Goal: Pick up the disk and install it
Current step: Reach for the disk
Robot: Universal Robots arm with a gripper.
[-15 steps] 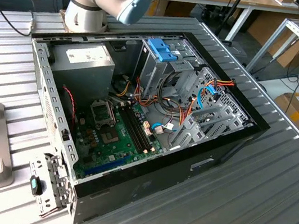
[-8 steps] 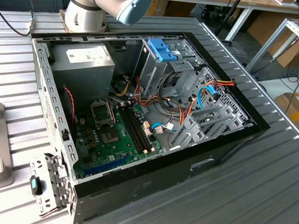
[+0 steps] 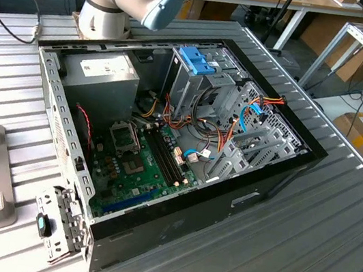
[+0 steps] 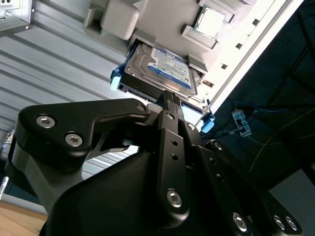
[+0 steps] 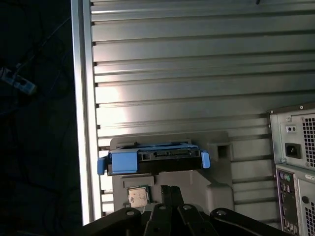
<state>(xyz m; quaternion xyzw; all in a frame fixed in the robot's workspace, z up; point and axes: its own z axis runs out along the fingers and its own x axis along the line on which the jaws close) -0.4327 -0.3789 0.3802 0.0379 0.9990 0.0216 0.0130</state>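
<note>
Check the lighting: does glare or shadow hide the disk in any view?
Second wrist view: the disk is evenly lit, its label free of glare. First wrist view: a bright glare patch on the ribbed table near its edge, darkness beyond it. Exterior view: even light, shadow inside the computer case.

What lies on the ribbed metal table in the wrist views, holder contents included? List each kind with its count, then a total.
disk in its light-blue carrier: 1
grey holder under the disk: 1
square chip set in the holder: 1
computer case: 1
Total: 4
</note>
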